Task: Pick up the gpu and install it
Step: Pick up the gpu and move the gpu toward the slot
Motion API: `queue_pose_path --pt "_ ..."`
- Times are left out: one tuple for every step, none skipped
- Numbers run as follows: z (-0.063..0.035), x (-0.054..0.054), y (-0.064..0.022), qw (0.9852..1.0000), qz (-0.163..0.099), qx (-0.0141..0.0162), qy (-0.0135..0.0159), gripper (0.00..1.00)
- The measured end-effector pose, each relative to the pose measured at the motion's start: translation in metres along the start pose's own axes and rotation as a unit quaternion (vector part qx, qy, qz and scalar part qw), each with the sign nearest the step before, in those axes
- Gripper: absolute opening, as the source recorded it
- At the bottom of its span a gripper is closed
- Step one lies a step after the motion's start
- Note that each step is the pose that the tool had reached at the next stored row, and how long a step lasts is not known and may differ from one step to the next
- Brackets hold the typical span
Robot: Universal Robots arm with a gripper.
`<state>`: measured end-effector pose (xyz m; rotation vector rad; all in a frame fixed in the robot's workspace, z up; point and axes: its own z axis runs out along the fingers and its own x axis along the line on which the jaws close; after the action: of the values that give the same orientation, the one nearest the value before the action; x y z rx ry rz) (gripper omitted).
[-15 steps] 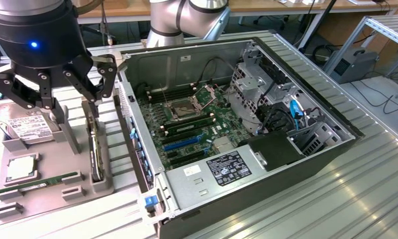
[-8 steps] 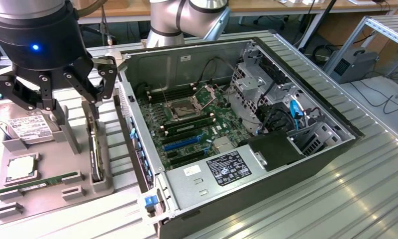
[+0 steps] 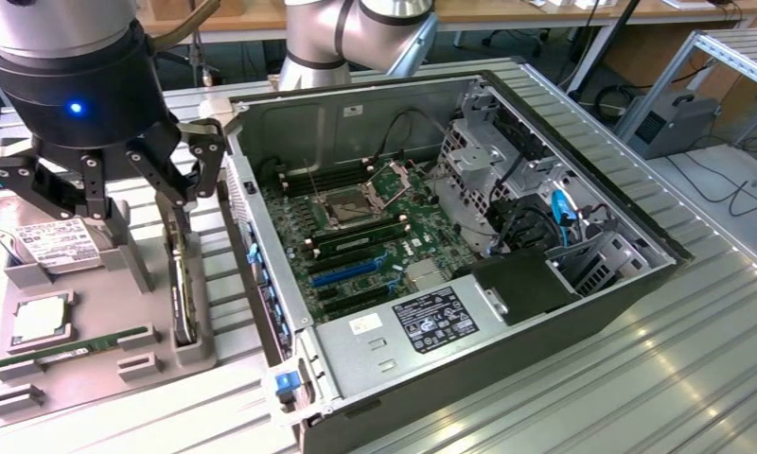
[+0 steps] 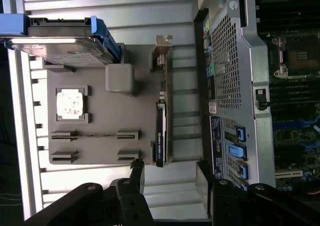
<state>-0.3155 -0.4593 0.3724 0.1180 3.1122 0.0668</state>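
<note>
Wrist view, looking down: the graphics card stands on its long edge in a slot of the grey tray. It sits on the tray side nearest the open computer case, with its metal bracket at one end. The card is not yet lifted, and nothing touches it.

The robot's gripper hangs above the tray edge that faces the case, roughly in line with the card. Its fingers are spread wide and hold nothing.

By the look of it, the job is at its very start. Both the pick-up and the fitting remain to be done.

The tray also holds a hard drive, propped at the corner far from the case. A processor chip sits in a square pocket, and a green memory stick lies between small holders, farther from the case than the card.

The case lies on its side with the panel off. Inside it the motherboard is exposed, and its blue expansion slot carries no card.
</note>
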Motion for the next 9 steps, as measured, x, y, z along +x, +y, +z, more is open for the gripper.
queue_pose_path --pt "0.0005 0.0000 0.0000 1.0000 0.000 0.0000 0.0000 0.54" --pt "0.0008 0.0000 0.0000 1.0000 0.000 0.0000 0.0000 0.54" --pt "0.0010 0.0000 0.0000 1.0000 0.000 0.0000 0.0000 0.54" --pt "0.0013 0.0000 -0.0001 1.0000 0.000 0.0000 0.0000 0.54" --pt "0.0015 0.0000 -0.0001 1.0000 0.000 0.0000 0.0000 0.54" --pt "0.0018 0.0000 -0.0001 1.0000 0.000 0.0000 0.0000 0.54" --pt "0.0020 0.0000 -0.0001 1.0000 0.000 0.0000 0.0000 0.54" --pt "0.0022 0.0000 -0.0001 1.0000 0.000 0.0000 0.0000 0.54" --pt "0.0025 0.0001 -0.0001 1.0000 0.000 0.0000 0.0000 0.54"
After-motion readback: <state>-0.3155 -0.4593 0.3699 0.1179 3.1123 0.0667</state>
